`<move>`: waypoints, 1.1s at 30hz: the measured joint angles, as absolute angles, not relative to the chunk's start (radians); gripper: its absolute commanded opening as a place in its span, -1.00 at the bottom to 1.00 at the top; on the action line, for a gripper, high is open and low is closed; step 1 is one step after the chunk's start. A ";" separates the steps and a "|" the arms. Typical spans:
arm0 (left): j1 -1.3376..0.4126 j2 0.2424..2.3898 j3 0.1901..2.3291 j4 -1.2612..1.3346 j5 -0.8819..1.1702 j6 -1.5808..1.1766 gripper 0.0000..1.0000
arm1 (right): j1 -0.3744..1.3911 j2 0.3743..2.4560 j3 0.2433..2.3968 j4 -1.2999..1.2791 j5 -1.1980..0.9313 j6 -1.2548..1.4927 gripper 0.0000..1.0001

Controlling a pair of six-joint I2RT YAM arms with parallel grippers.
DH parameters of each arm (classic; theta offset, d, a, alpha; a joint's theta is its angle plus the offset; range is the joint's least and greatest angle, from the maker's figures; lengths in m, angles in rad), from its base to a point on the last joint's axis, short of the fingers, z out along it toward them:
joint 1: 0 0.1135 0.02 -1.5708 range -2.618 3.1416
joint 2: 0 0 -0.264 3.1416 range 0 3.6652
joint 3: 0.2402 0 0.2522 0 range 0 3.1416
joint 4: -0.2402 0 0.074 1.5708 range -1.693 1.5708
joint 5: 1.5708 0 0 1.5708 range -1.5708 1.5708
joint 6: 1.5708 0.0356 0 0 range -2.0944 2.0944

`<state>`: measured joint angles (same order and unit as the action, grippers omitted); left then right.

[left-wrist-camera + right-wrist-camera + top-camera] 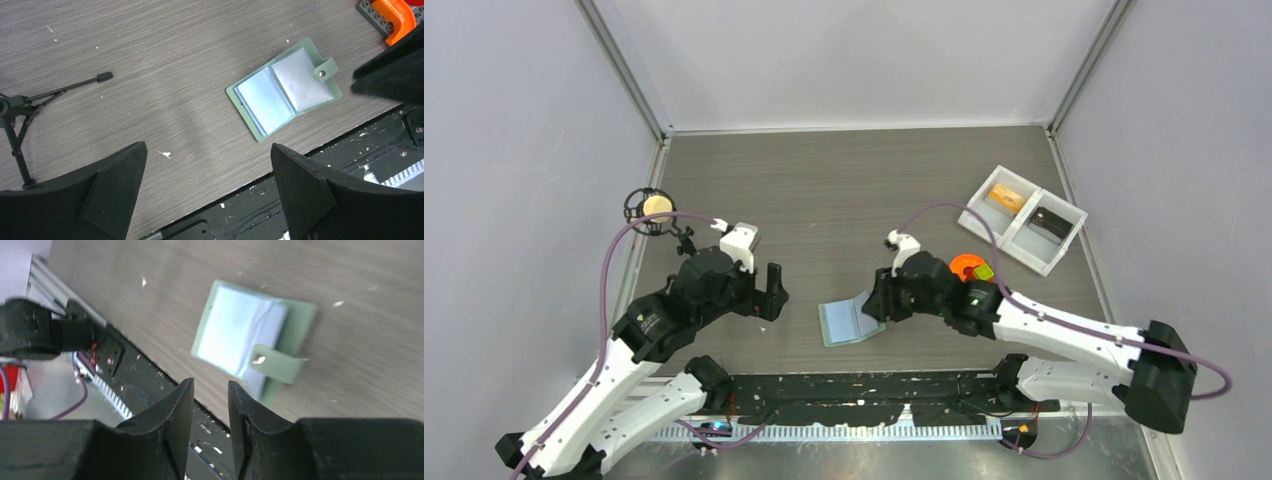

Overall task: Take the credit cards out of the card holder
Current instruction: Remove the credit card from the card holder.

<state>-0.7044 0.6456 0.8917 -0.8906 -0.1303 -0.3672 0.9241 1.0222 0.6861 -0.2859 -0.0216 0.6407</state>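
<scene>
Presently the card holder [245, 340] lies open just ahead of the right gripper [210, 390], whose jaws are narrowly parted and empty; the left gripper [207, 146] gapes idle; next, probably, pinching a card edge from a pocket [265, 97].

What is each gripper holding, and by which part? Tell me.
Nothing is held. The left gripper is wide open; the right gripper has its jaws slightly apart, with nothing between them. The card holder lies open on the table.
</scene>
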 measured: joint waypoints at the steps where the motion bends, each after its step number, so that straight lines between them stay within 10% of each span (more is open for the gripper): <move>1: -0.704 0.646 0.888 -0.891 -0.130 -0.373 0.95 | 0.959 1.049 0.687 -0.261 -0.022 0.656 -0.22; 33: -0.704 0.719 0.654 -0.810 -0.059 -0.646 0.69 | 1.079 1.518 0.682 0.027 0.112 0.743 0.32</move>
